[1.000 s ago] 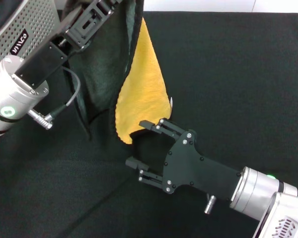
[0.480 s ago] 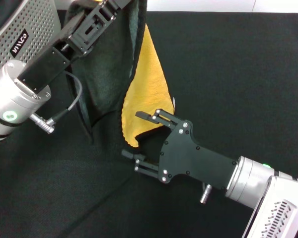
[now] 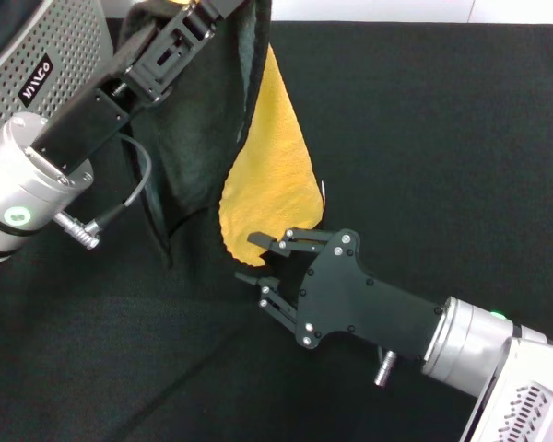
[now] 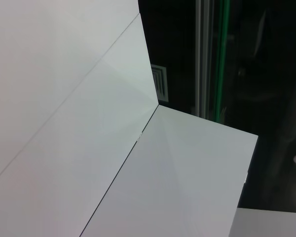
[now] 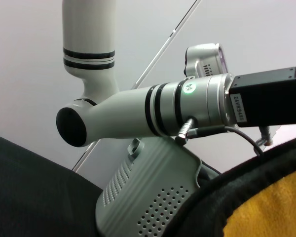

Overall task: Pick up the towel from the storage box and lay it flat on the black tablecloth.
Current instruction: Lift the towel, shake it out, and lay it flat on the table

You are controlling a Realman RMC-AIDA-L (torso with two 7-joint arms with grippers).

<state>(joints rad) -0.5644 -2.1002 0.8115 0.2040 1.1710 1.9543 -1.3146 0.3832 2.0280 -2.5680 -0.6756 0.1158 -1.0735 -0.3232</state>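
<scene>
The left tool (image 3: 198, 14) held the towel (image 3: 263, 175) hanging above the black tablecloth (image 3: 442, 138); the right tool (image 3: 258, 258), fingers narrowly parted, was closing on its lower corner.

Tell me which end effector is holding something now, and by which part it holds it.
The left end effector holds the towel by its top edge, so it hangs down. The right end effector is closing on the towel's lowest yellow corner, but a firm hold cannot be told.
</scene>
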